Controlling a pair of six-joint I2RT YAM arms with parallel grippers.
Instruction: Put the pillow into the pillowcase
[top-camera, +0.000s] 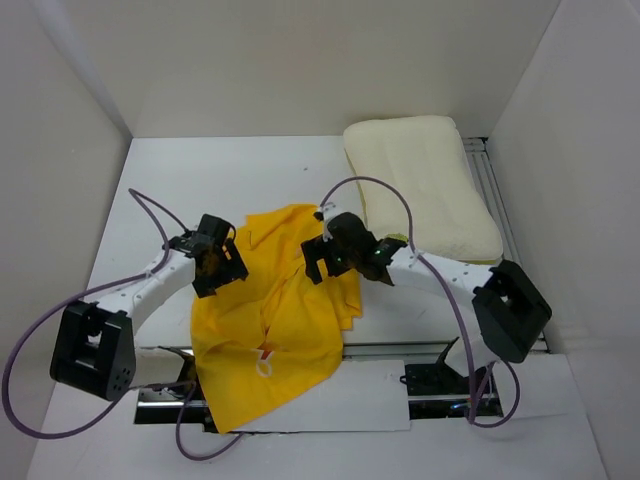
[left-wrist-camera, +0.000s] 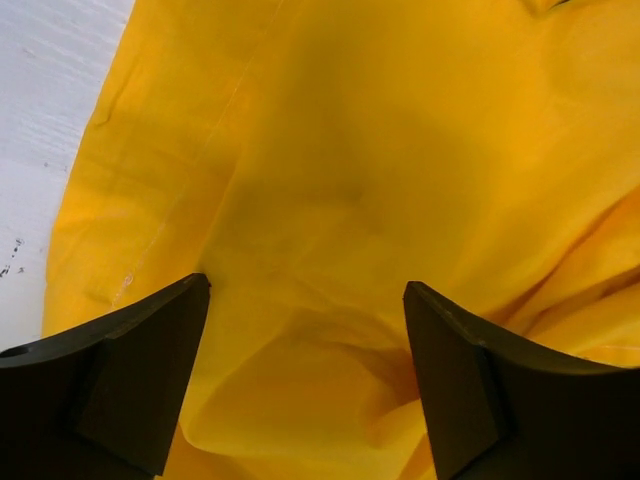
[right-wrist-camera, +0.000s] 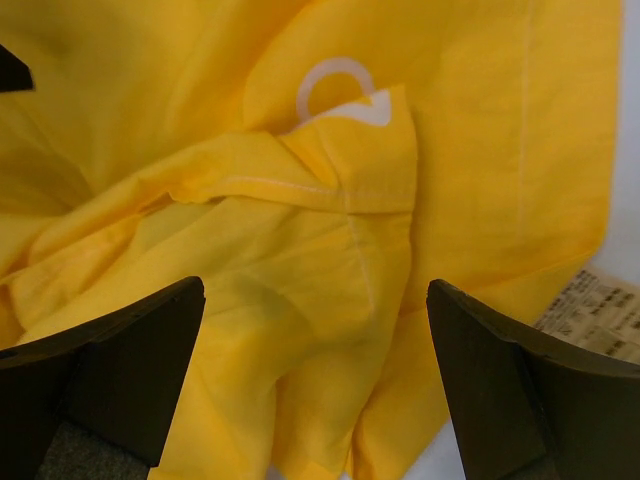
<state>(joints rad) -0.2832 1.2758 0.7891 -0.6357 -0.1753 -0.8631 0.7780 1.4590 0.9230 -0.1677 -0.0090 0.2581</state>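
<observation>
Left gripper (left-wrist-camera: 305, 290) is spread wide with nothing between the jaws, and I have it low over the left part of the pillowcase (top-camera: 275, 320). Right gripper (right-wrist-camera: 315, 290) is spread wide too, empty, above a folded hem with a white ring print (right-wrist-camera: 335, 85). The pillowcase lies crumpled on the table (top-camera: 200, 170) between my two arms, its near end draped toward the front edge. The pillow (top-camera: 425, 185) sits far right, outside the sack, just beyond my right arm.
</observation>
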